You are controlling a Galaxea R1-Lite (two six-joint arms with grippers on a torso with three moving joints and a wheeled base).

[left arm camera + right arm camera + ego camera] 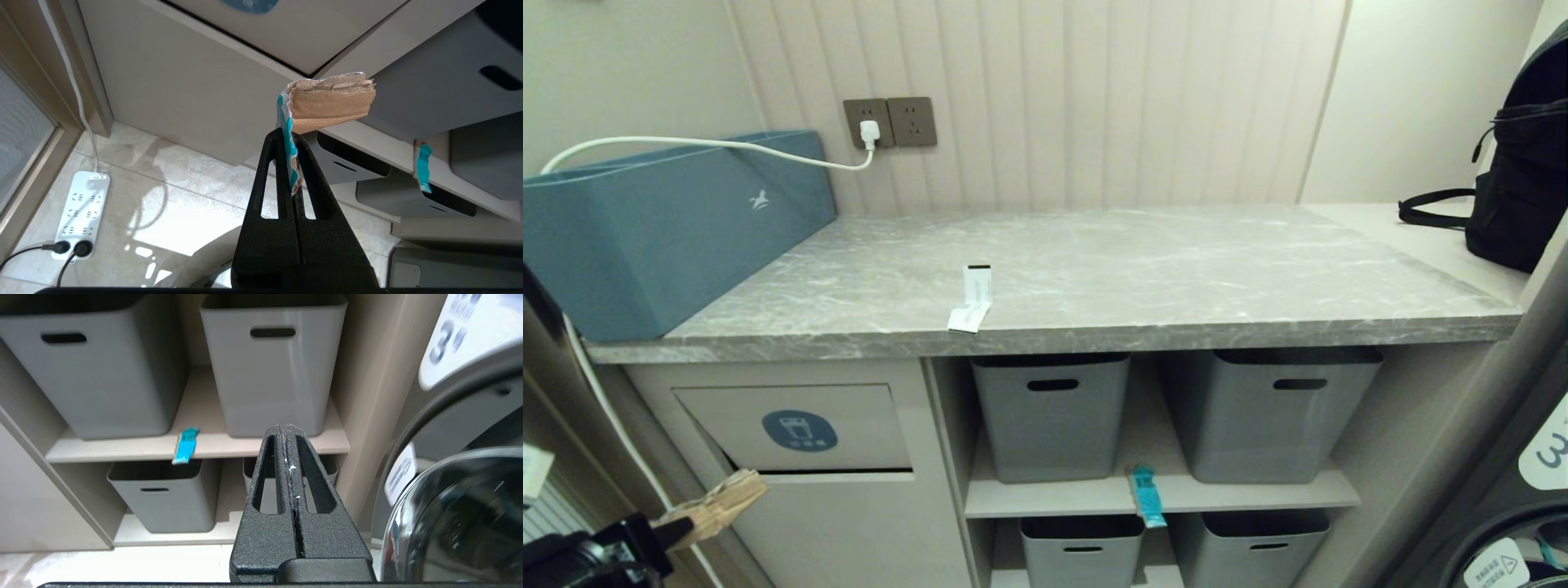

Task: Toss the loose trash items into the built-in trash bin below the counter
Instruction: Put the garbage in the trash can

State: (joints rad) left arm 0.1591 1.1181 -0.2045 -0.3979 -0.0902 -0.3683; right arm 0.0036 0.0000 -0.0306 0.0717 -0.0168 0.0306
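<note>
My left gripper (676, 528) is low at the left, below and left of the built-in trash bin's flap (849, 408), which carries a blue sticker (799, 430). In the left wrist view this gripper (287, 136) is shut on a tan cardboard piece (331, 102) with a teal edge, which sticks out beyond the fingertips. A white paper strip with a black end (974, 298) lies on the counter (1176, 261) near its front edge. A teal wrapper (1146, 496) hangs over the shelf edge between the baskets. My right gripper (284, 428) is shut and empty in front of the shelves.
A long teal-blue box (670, 229) stands on the counter's left end, with a white cable running to the wall socket (870, 131). Several grey baskets (1052, 416) fill the shelves. A black backpack (1519, 163) sits at the right. A power strip (83, 212) lies on the floor.
</note>
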